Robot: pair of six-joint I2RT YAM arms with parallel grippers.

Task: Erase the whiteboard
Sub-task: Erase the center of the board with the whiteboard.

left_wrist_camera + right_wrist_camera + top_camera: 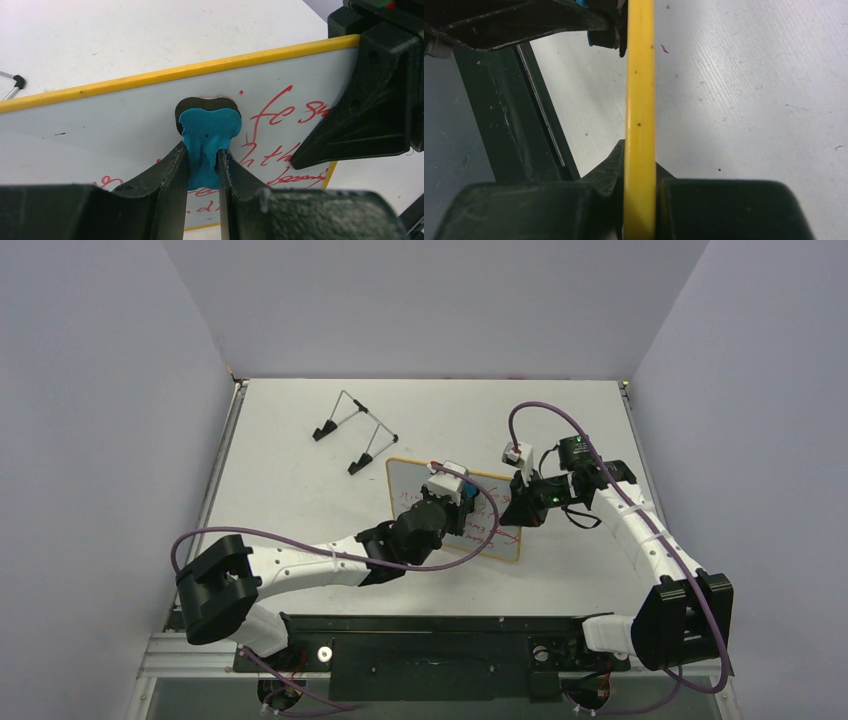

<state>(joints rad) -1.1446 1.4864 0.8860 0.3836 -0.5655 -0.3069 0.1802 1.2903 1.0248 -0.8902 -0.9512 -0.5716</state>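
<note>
1. Eraser [207, 125], blue, sits pinched in your left end effector [202, 156], jaws slightly apart, pressed on the whiteboard [115, 125] face.
2. Your right end effector [640, 187] is clamped on the whiteboard's yellow right edge, mid-tabletop [300, 440].

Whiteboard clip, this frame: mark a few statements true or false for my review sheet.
1. The left claw holds a blue eraser against the whiteboard. True.
2. The whiteboard is wiped blank. False: red writing is on it.
3. The right claw is shut on the board's yellow rim. True.
4. The whiteboard rests on the wire stand. False: the stand sits apart on the table, and the right claw holds the board.
</note>
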